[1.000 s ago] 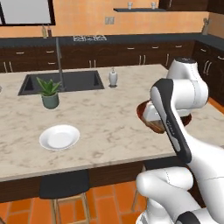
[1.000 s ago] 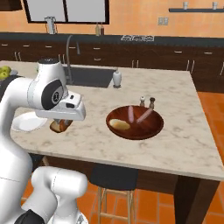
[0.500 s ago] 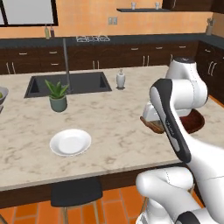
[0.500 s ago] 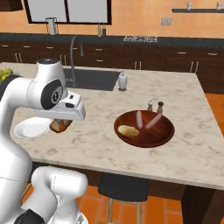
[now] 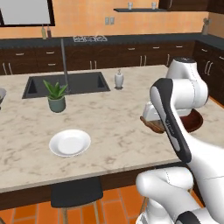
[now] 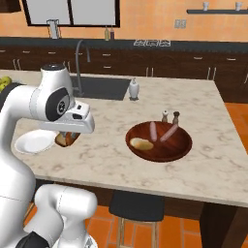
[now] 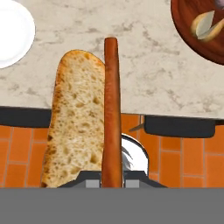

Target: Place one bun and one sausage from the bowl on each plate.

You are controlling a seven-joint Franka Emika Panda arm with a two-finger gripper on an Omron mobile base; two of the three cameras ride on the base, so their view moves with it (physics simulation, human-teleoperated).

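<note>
My gripper (image 7: pixel 112 177) is shut on one half of a split bun. The bun's other half opens out to the left of the gripped half and is lifted with it. Both hang over the counter's front edge. From the base the gripper (image 6: pixel 67 139) hovers just right of the white plate (image 6: pixel 31 143), also the white plate (image 5: pixel 70 142) (image 7: pixel 11 35). The reddish-brown bowl (image 6: pixel 184 145) holds one bun (image 6: pixel 141 144) and two sausages (image 6: pixel 153 130). My arm partly hides the bowl (image 5: pixel 194 119). The orange-tan plate is out of view.
A potted plant (image 5: pixel 56 97) stands beside the sink (image 5: pixel 65 84), and a soap dispenser (image 5: pixel 118 80) sits behind it. Salt and pepper shakers (image 6: pixel 170 116) stand behind the bowl. Dark stools (image 6: pixel 135 206) sit under the counter's front edge.
The base has driven sideways along the counter, so the whole scene shifted right in both base views. The arm keeps its pose, still carrying the bun.
</note>
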